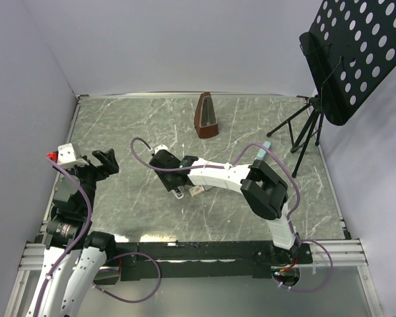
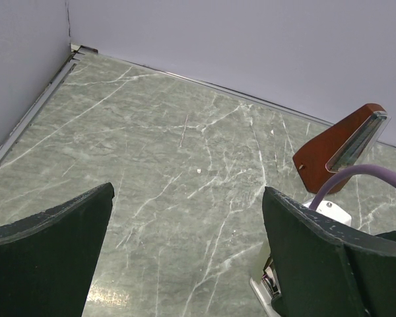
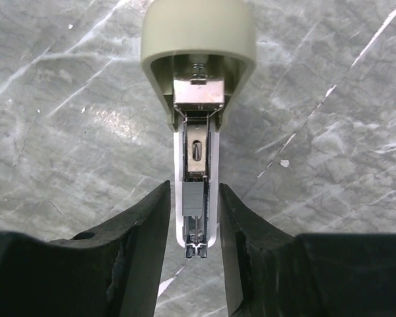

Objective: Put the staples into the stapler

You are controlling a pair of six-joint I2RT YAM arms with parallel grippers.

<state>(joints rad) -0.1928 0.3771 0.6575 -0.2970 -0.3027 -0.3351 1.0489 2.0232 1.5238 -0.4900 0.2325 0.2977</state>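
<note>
The stapler [image 3: 198, 59] lies open on the marble table, its cream lid swung up and its white base pointing toward me. A short grey strip of staples [image 3: 194, 200] sits in the metal channel. My right gripper [image 3: 194, 189] is narrowly open and straddles the channel's front end, holding nothing. In the top view my right gripper [image 1: 173, 183] hovers over the stapler [image 1: 179, 193], and the tiny cream staples box [image 1: 197, 191] lies just right of it. My left gripper [image 1: 105, 160] is wide open and empty at the left [image 2: 188, 198].
A brown metronome [image 1: 206, 117] stands at the back middle and also shows in the left wrist view [image 2: 343, 148]. A black music stand [image 1: 356, 53] on a tripod [image 1: 303, 132] stands at the back right. Grey walls bound the table.
</note>
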